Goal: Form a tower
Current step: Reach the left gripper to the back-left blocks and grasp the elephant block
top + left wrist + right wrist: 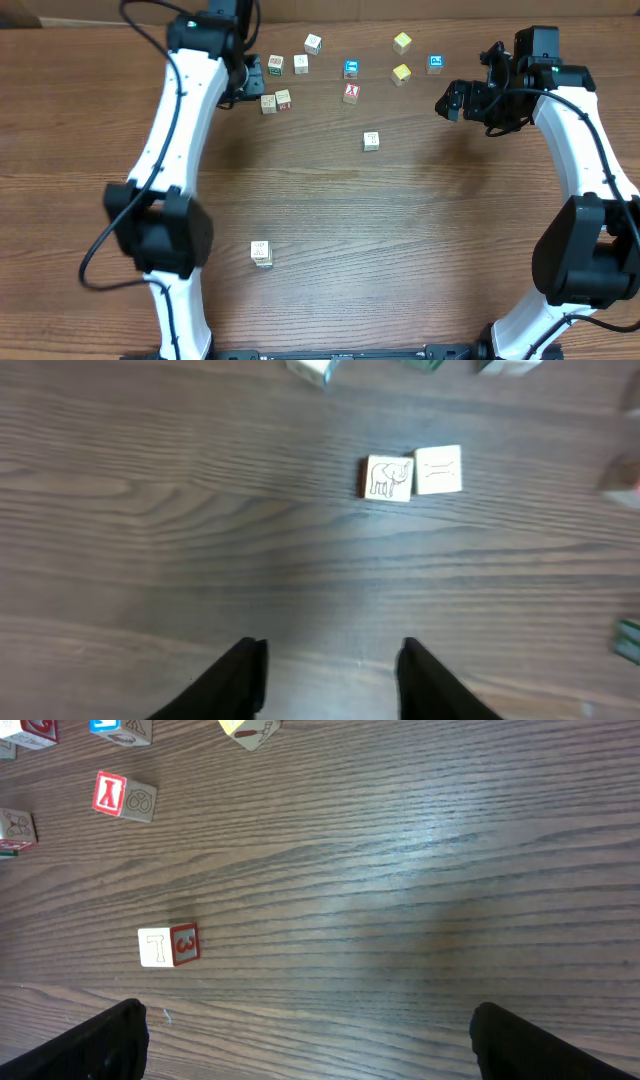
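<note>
Tower [262, 253] stands near the table's [400, 250] front edge; the half-open, empty left gripper [332, 650] should straddle the elephant cube [388, 477] squarely, while the right gripper [308, 1015] gapes wide.

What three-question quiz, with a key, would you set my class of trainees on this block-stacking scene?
1. True or false: the right pincer is closed on a cube.
2. Choose one. The tower stands: A) on the robot's near side, left of centre; B) at the far edge; C) under the right pincer.
3. Fill in: the picture cube ahead of the left pincer shows a drawn ____.
Key: 1 false; 2 A; 3 elephant.
</note>
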Robot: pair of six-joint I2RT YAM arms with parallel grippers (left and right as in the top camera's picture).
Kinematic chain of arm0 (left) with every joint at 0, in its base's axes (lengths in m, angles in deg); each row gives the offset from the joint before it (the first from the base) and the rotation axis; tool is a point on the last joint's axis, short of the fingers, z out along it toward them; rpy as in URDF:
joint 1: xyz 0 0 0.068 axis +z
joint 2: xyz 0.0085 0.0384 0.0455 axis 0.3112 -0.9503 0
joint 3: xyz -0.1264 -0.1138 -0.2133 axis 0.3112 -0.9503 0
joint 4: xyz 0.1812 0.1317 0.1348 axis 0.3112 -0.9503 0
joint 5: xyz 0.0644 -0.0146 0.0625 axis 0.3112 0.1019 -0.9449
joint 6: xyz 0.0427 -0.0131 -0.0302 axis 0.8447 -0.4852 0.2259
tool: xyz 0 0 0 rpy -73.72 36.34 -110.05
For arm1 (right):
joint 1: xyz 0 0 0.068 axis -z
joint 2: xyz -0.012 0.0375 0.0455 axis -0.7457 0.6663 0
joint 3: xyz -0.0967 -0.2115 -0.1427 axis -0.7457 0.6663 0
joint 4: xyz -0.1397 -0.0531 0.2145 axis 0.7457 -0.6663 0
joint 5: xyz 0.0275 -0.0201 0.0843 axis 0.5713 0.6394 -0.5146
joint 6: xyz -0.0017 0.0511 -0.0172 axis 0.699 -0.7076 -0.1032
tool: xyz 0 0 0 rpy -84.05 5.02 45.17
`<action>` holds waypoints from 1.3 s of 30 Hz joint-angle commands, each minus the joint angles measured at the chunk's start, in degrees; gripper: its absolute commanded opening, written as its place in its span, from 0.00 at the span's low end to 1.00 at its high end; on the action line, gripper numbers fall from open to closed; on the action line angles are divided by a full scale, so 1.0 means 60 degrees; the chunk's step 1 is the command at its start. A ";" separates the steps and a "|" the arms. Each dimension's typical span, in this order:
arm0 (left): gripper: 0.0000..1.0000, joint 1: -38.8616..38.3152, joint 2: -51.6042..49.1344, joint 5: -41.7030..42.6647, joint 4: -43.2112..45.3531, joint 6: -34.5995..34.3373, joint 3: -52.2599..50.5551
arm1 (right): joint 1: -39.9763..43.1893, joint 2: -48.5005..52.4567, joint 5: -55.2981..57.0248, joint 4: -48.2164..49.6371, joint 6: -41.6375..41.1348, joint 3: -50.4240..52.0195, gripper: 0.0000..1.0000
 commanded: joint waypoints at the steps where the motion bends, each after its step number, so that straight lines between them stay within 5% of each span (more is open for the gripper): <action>1: 0.37 -0.0117 -0.0889 0.0277 0.0222 0.0153 0.0222 | 0.0000 -0.0259 -0.0015 0.0051 -0.0040 -0.0197 1.00; 8: 0.59 -0.0135 -0.2025 0.1071 0.1231 0.0157 0.0222 | 0.0000 -0.0259 -0.0015 0.0051 -0.0040 -0.0197 1.00; 19: 0.59 -0.0135 -0.2841 0.0619 0.2856 0.0255 0.0219 | 0.0000 -0.0259 -0.0015 0.0051 -0.0040 -0.0197 1.00; 27: 0.54 -0.0135 -0.3319 -0.0080 0.2965 0.0255 0.0193 | 0.0000 -0.0259 -0.0015 0.0051 -0.0040 -0.0197 1.00; 31: 0.31 -0.0127 -0.3344 -0.0229 0.3071 0.0251 0.0197 | 0.0000 -0.0259 -0.0015 0.0051 -0.0040 -0.0197 1.00; 35: 0.21 -0.0127 -0.3344 -0.0259 0.2936 0.0255 0.0197 | 0.0000 -0.0259 -0.0015 0.0051 -0.0040 -0.0197 1.00; 39: 0.23 -0.0127 -0.3344 -0.0259 0.2663 0.0255 0.0197 | 0.0000 -0.0259 -0.0015 0.0051 -0.0040 -0.0197 1.00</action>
